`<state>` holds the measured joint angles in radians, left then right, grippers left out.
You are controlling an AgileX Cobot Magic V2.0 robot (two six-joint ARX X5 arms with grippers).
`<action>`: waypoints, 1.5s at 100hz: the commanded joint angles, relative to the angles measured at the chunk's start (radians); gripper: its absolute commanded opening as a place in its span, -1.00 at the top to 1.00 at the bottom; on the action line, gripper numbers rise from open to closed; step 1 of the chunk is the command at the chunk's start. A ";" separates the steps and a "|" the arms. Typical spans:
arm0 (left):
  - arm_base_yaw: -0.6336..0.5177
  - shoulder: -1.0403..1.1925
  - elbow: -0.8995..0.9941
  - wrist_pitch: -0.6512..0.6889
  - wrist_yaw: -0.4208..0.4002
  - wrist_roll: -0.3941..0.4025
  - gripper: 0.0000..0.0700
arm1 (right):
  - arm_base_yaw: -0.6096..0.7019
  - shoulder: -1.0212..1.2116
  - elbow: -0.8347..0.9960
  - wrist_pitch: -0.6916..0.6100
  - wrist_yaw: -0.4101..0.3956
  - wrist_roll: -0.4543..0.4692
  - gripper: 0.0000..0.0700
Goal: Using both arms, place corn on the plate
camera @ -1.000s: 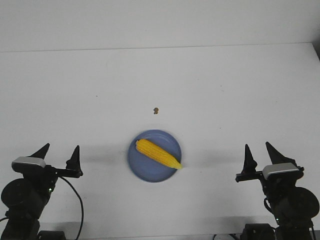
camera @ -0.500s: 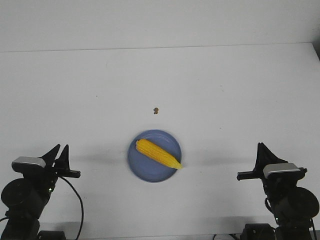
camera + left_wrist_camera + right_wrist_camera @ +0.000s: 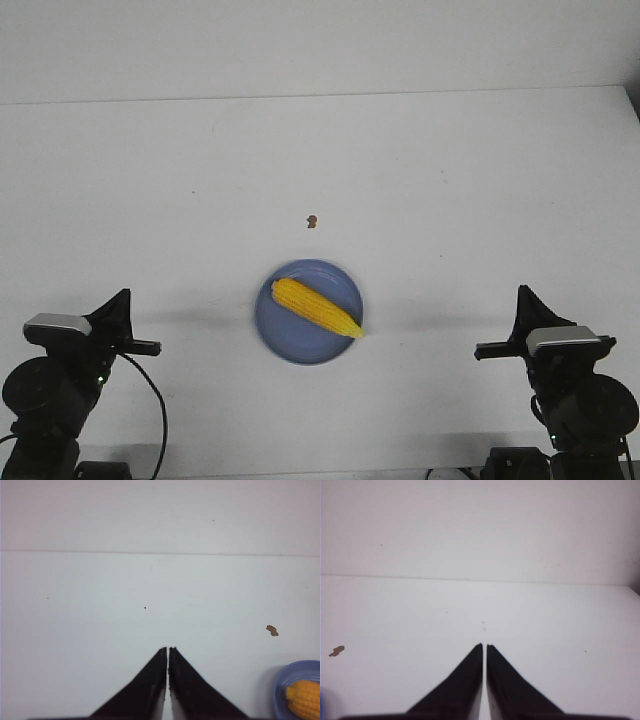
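Centrally, blue plate [image 3: 300,335] holding corn [image 3: 316,307] diagonally, left claw [image 3: 122,297] and right claw [image 3: 522,292] both closed, empty

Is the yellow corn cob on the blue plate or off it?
On it: the yellow corn cob lies across the round blue plate, its pointed end over the rim; neither gripper touches it.

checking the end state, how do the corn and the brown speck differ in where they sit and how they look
The corn lies on the blue plate, tilted across it with its pointed tip over the rim; the brown speck sits on the bare table beyond the plate. The corn is bright yellow and about as long as the plate is wide; the speck is dull brown and tiny. Neither is touched by either pincer; both pincers are shut and well off to the sides.
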<state>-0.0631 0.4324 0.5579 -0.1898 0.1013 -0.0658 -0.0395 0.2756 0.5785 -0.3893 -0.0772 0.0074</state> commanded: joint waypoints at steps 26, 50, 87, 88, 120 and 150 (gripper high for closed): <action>0.000 0.002 0.013 0.009 -0.005 0.000 0.98 | 0.001 -0.001 0.001 0.015 0.000 -0.004 0.96; 0.000 0.002 0.013 0.009 -0.005 0.000 0.98 | 0.001 -0.001 0.001 0.015 0.000 -0.004 0.96; 0.000 0.001 0.013 0.012 -0.005 0.002 0.98 | 0.001 -0.001 0.001 0.015 0.000 -0.004 0.96; 0.000 0.000 0.013 0.012 -0.005 0.004 0.98 | 0.001 -0.001 0.001 0.015 0.000 -0.004 0.96; 0.002 -0.078 -0.016 0.012 -0.005 0.017 0.98 | 0.001 -0.001 0.001 0.015 0.000 -0.004 0.96; 0.013 -0.269 -0.198 0.114 -0.005 0.028 0.98 | 0.001 -0.001 0.001 0.015 0.000 -0.004 0.96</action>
<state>-0.0498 0.1955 0.3832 -0.1196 0.1005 -0.0490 -0.0395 0.2752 0.5785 -0.3840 -0.0772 0.0074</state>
